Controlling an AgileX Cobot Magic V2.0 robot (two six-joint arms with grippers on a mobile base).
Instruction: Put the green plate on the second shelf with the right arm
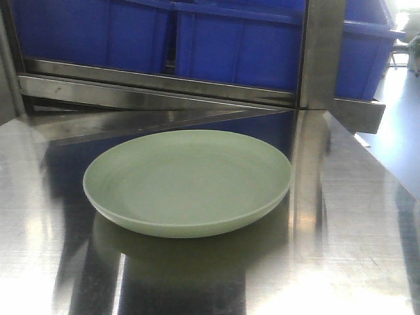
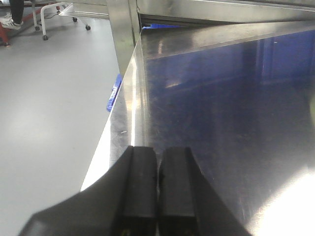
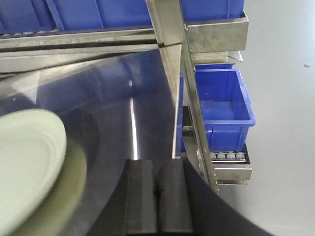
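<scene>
The green plate (image 1: 187, 180) is round, pale mint green, with a low rim. It lies flat on the shiny steel shelf surface (image 1: 354, 216), mid-frame in the front view. Its right part also shows at the left edge of the right wrist view (image 3: 24, 157). My right gripper (image 3: 158, 164) is shut and empty, above the steel surface to the right of the plate and apart from it. My left gripper (image 2: 158, 152) is shut and empty, above the left edge of the steel surface. Neither gripper shows in the front view.
Blue plastic bins (image 1: 243, 39) stand on a shelf level behind the plate. A steel upright post (image 1: 321, 52) rises at the back right. Another blue bin (image 3: 224, 108) sits on a roller rack right of the shelf. Grey floor (image 2: 49, 113) lies beyond the left edge.
</scene>
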